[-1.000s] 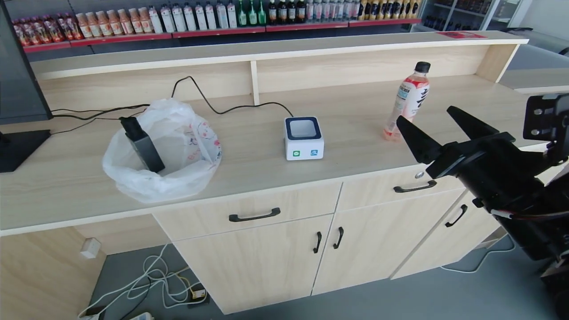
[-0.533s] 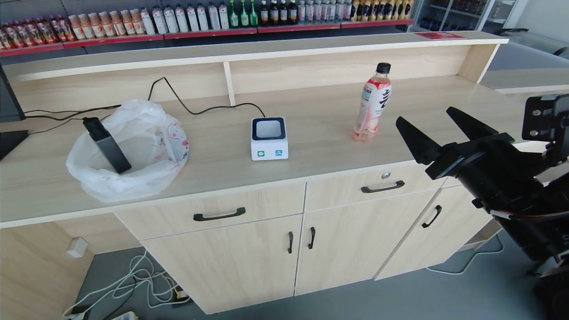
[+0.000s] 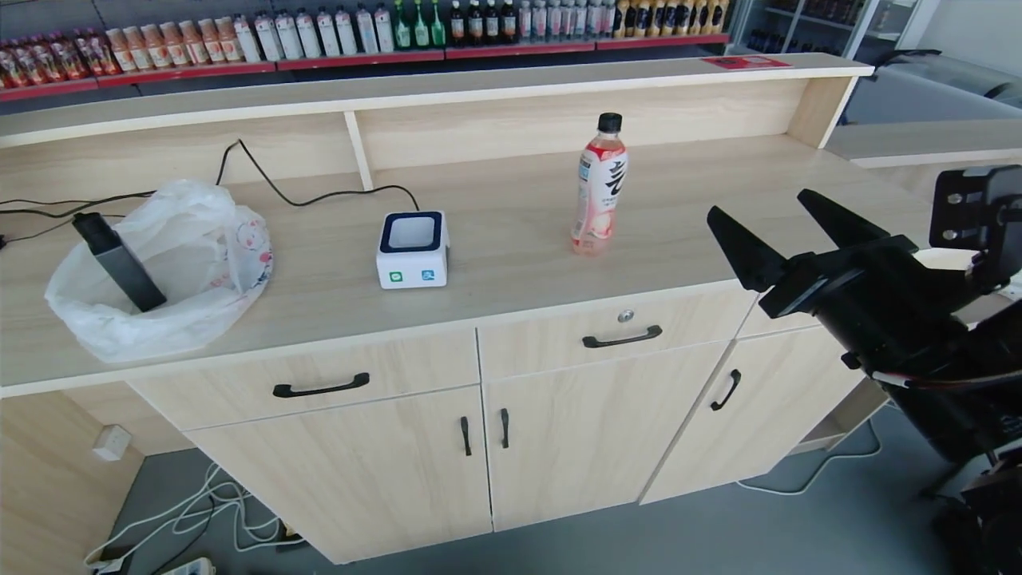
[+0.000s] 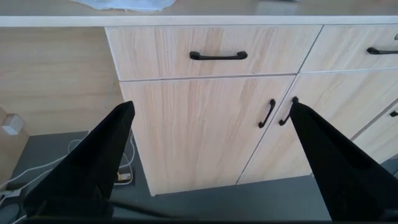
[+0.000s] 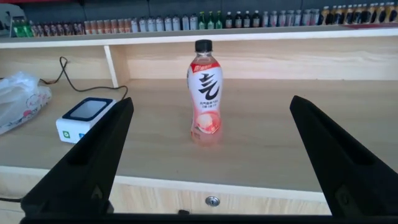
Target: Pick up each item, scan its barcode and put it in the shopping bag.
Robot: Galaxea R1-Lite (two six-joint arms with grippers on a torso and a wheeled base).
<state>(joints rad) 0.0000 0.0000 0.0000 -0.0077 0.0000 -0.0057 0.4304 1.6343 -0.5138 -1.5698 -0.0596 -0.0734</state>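
bottle (image 3: pixel 600 188) stands upright mid-counter (image 3: pixel 511 271), right of the scanner (image 3: pixel 413 249). shopping bag (image 3: pixel 200 239) sits far left w/ a dark box (image 3: pixel 120 262) in it. right gripper (image 3: pixel 756 203) hangs off the counter's near right, fingers spread wide, holding nothing. left gripper (image 4: pixel 211 106) is low by the cabinet doors (image 4: pixel 199 130), fingers also apart. risks: bottle's tall & narrow, so a finger clipping it on approach could tip it. an off-centre grip could let it slip or cover the barcode.

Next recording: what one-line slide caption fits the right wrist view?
Open right gripper faces an upright pink drink bottle on the wooden counter, with the scanner nearby.
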